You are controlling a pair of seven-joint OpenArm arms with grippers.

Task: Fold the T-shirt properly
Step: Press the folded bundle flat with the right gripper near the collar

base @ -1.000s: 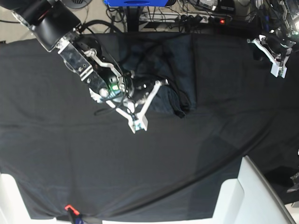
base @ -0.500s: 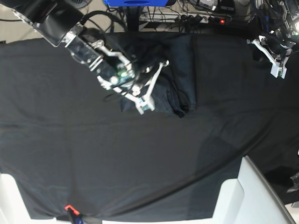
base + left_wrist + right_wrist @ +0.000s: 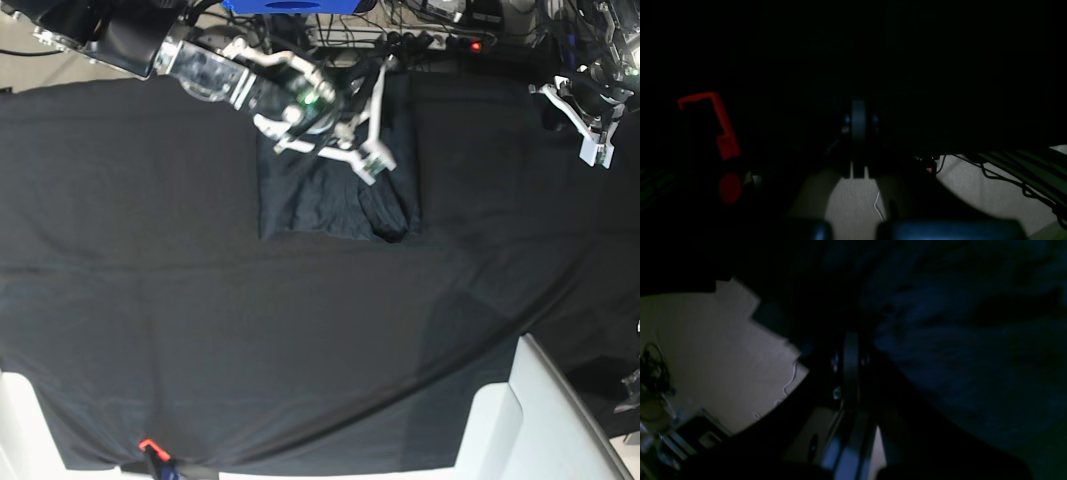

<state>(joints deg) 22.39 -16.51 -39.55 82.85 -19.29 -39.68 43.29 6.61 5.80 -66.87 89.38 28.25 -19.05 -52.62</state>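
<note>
A: How much is hard to read here?

B: Plenty. Both wrist views are nearly black. The left wrist one shows little more than a red clamp [image 3: 720, 133] at its left, some pale floor and cables. The right wrist one gives only a blurred bluish patch of the shirt [image 3: 957, 350] beside pale floor. In the base view the shirt's folds [image 3: 335, 170] are dark against the black cloth [image 3: 150, 300], so its far edge is hard to trace, and the arm covers part of it.

A: Where does the shirt lie?

B: On the table, near the middle of the far edge, as a roughly square bundle with a rumpled bulge at its near right corner.

A: And the right tool?

B: The right tool [image 3: 368, 160] is clenched, fingers together, over the far part of the shirt. I see nothing held in it; whether its tips touch the fabric I cannot tell.

A: The left one?

B: The left tool [image 3: 592, 145] is also clenched and holds nothing, near the table's far right corner, well apart from the shirt.
</note>
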